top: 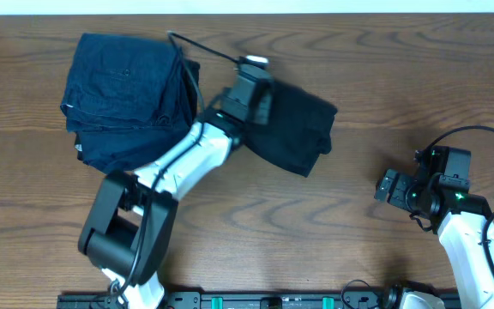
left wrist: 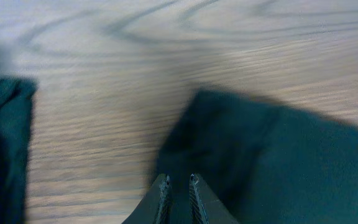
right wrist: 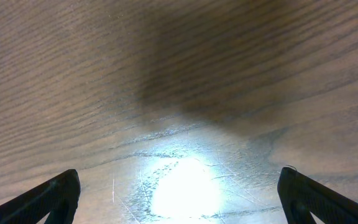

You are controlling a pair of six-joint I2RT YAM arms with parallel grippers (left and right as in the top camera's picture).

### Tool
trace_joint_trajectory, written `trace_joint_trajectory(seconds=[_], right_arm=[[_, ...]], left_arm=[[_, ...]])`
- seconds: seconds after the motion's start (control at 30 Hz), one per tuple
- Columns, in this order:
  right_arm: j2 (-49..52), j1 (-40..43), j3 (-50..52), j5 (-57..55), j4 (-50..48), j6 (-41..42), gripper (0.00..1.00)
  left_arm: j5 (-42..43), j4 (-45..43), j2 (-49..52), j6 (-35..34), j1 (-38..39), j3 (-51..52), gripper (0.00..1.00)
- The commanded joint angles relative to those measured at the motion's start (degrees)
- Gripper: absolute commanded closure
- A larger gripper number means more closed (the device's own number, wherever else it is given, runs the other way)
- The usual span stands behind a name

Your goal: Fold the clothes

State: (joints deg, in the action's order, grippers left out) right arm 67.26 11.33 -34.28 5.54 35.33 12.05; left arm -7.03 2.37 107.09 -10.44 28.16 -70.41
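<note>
Overhead view: big brown wooden table (top: pixel 376 69), dark blue denim-like folded stack (top: pixel 123 90) at top left, and beside it the black soft-fabric T-shirt (top: pixel 298 129), bunched and slanting down to the right. The left gripper (left wrist: pixel 178 183) is at the shirt's left edge, fingers drawn together; I can't tell if they pinch cloth. The right gripper (top: pixel 388 186), spread wide, hovers over bare wood well apart. The left arm is clearly nearer.

Brown wood-grain table (top: pixel 358 51), bright glare patch (right wrist: pixel 179 186), white strip beyond (top: pixel 247 5)
</note>
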Motion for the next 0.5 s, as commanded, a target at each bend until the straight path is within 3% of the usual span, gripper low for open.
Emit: trace_joint_trajectory(seconds=[0.0, 0.33, 0.47], right_arm=[[0.2, 0.4, 0.2, -0.2, 0.0, 0.1, 0.01], [0.2, 0.4, 0.2, -0.2, 0.0, 0.1, 0.01], [0.2, 0.4, 0.2, -0.2, 0.0, 0.1, 0.01]], left_arm=[[5.6, -0.2, 2.4, 0.7, -2.9, 0.1, 0.86], [18.0, -1.9, 9.6, 0.8, -5.3, 0.1, 0.86], [19.3, 0.7, 9.9, 0.7, -5.2, 0.1, 0.86]])
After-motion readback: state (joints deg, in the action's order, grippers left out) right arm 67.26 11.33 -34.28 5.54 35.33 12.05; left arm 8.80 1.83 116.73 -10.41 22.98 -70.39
